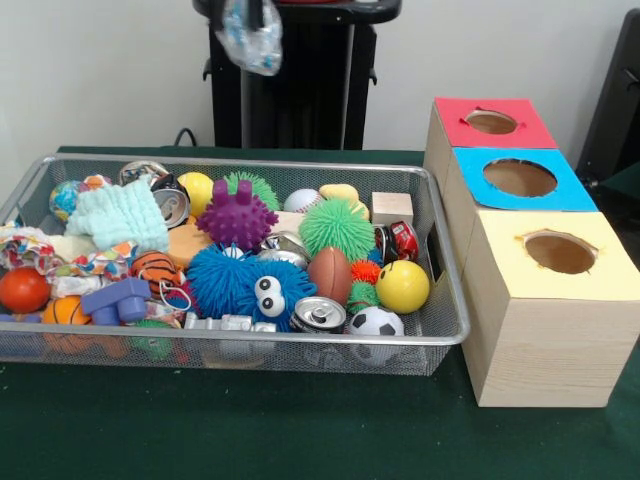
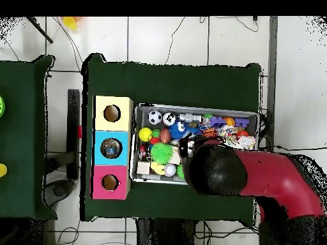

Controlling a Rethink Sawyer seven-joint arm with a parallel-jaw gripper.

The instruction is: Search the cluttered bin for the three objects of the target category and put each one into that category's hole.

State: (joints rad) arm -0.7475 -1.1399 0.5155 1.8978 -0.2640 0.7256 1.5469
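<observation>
- Bottle (image 1: pixel 250 38), crumpled clear plastic with a blue-and-white label, hangs at the top edge of the front view, high above the bin's (image 1: pixel 445 335) far rim and in front of the black pedestal (image 1: pixel 300 80).
- Gripper (image 1: pixel 252 8) shows only as dark tips at that top edge; they sit right at the bottle's top, so the jaws look clenched on it.
- From overhead the red and black arm (image 2: pixel 255 173) reaches over the bin's base-side half and hides the bottle and gripper.
- Bin sits on the green table (image 1: pixel 300 430), packed with toys: a purple spiky ball (image 1: pixel 237 220), a green fuzzy ball (image 1: pixel 337 226), a blue fuzzy toy with eyes (image 1: pixel 240 282), a yellow ball (image 1: pixel 403 287), a soccer ball (image 1: pixel 375 322), a small football (image 1: pixel 330 275).
- A drink can (image 1: pixel 318 315) lies near the front rim; another can (image 1: pixel 172 200) lies toward the back left, beside a pale green cloth (image 1: pixel 122 215).
- Other bottles in the clutter: cannot tell.
- Wooden box (image 1: pixel 545 345) stands just right of the bin, with three holes in a row.
- Red hole (image 1: pixel 491 122) is the farthest from the camera, blue hole (image 1: pixel 519 178) in the middle, yellow hole (image 1: pixel 559 252) nearest.
- Overhead, something dark with a bluish glint shows inside the blue hole.
</observation>
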